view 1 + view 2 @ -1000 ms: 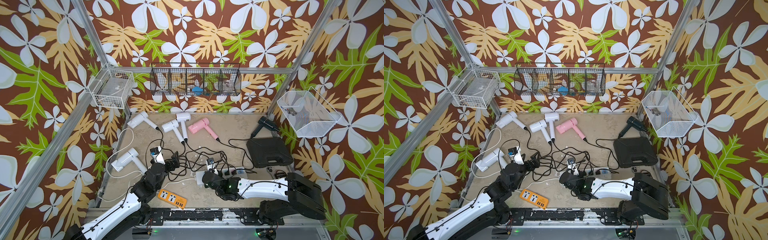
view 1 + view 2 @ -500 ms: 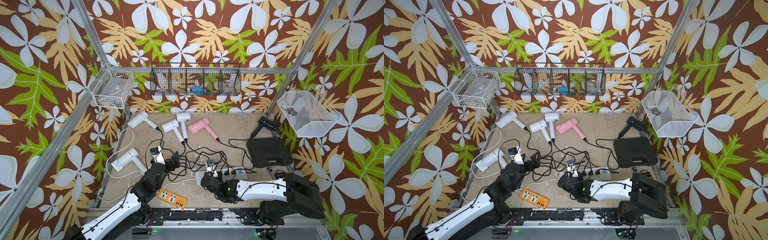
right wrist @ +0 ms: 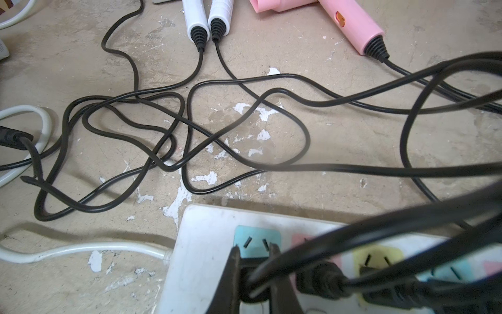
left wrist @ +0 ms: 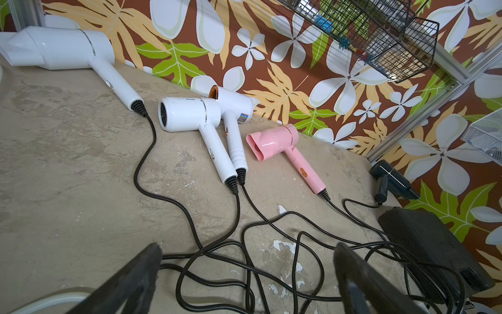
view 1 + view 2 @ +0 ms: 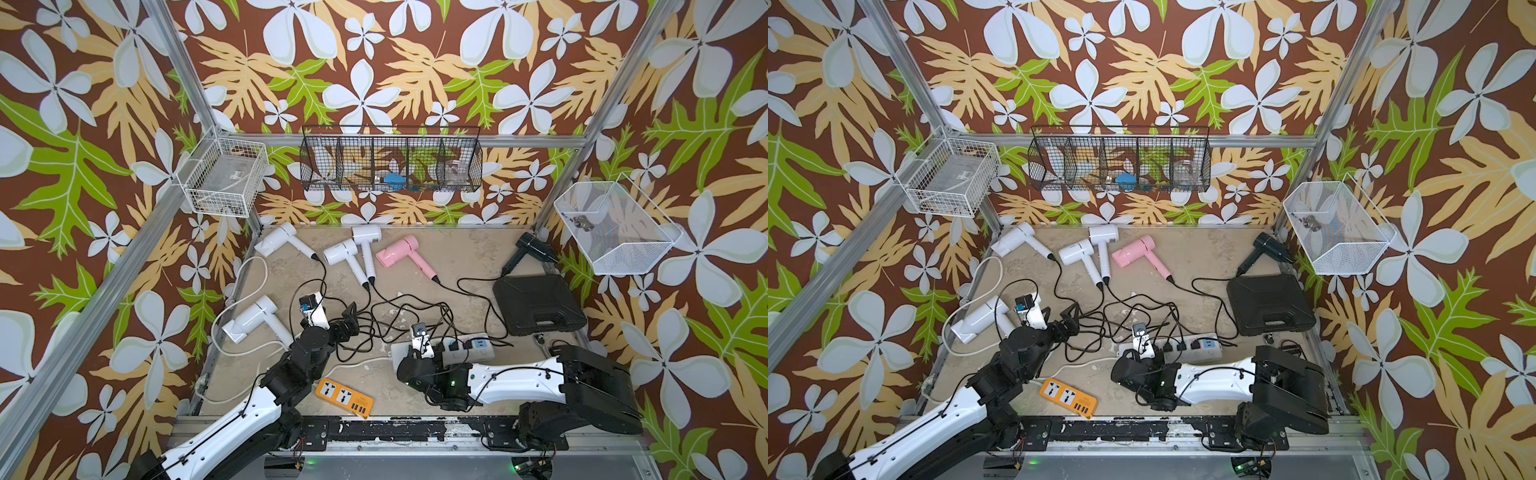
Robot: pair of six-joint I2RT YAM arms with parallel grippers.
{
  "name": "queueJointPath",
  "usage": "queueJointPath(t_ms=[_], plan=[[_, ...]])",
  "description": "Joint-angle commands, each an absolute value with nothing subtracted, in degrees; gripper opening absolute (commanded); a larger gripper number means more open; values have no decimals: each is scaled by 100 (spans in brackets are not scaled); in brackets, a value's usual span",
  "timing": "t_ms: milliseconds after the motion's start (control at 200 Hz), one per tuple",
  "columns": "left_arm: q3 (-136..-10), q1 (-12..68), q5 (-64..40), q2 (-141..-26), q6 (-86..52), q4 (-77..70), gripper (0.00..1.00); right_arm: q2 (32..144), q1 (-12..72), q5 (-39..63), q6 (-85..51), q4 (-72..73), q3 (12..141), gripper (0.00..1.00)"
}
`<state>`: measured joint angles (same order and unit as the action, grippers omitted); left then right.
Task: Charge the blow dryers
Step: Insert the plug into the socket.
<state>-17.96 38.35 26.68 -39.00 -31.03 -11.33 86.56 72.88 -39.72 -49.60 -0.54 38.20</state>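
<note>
Two grippers: right gripper (image 3: 254, 254) narrow, jaws pinched on a black plug (image 3: 252, 282); left gripper (image 4: 247, 251) wide, nothing between its fingers.
Only in right wrist view: the grip itself; in both top views the arm hides it.
Directly under right gripper: white power strip (image 3: 206, 244), smooth plastic, pastel sockets; the held plug is at its blue socket (image 3: 256, 240), if the pins are inside I cannot tell.
Just beside right gripper: other plugs (image 3: 320, 282) seated in the next sockets.
Under left gripper: black cords (image 4: 184, 256), thin, tangled in loops on the table (image 4: 68, 176), beige, rough, with chipped white spots.
Behind both grippers: orange power strip (image 5: 344, 392), flat, between the two arms.
Beside left arm, only in top views: one white dryer (image 5: 251, 320), lying on its side.
Well beyond left gripper: blow dryers (image 4: 190, 114), three white and the pink dryer (image 4: 274, 138), glossy, lying in a row, handles toward the grippers; black dryer (image 4: 391, 176) farther, close to the corner.
Beyond right gripper: black case (image 5: 538, 305), hard plastic, closed, flat.
Farthest, on the walls: black wire basket (image 5: 357, 166), five compartments, a blue object (image 5: 393, 180) in the middle one; white mesh basket (image 5: 631, 253) with small metal pieces (image 5: 582, 222); white wire basket (image 5: 216, 199), contents unclear.
</note>
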Motion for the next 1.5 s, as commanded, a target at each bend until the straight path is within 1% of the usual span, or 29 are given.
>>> queueJointPath(t_ms=[0, 310, 535, 861, 1236, 1441, 1491], plan=[[-1777, 3832, 2646, -3870, -3036, -1258, 100, 8783, 7306, -3119, -5108, -985, 3835, 0], [-1767, 3832, 2637, -3832, -3054, -1249, 100, 8893, 7295, -2998, -5611, -1138, 3925, 0], [-1762, 3832, 2654, -3832, -3057, -1249, 100, 9275, 7309, -2840, -5619, -1169, 4096, 0], [-1758, 3832, 2659, -3830, -3063, -1248, 100, 9334, 7256, -2560, -5618, -1182, 3821, 0], [-1758, 3832, 2711, -3716, -3068, -1174, 100, 8794, 6760, -2992, -5119, -1453, 3907, 0], [-1741, 3832, 2820, -3670, -3069, -1161, 100, 8607, 6693, -2915, -4644, -1168, 4083, 0], [-1750, 3832, 2843, -3688, -3068, -1154, 100, 8544, 6689, -2838, -4553, -1107, 4121, 9]])
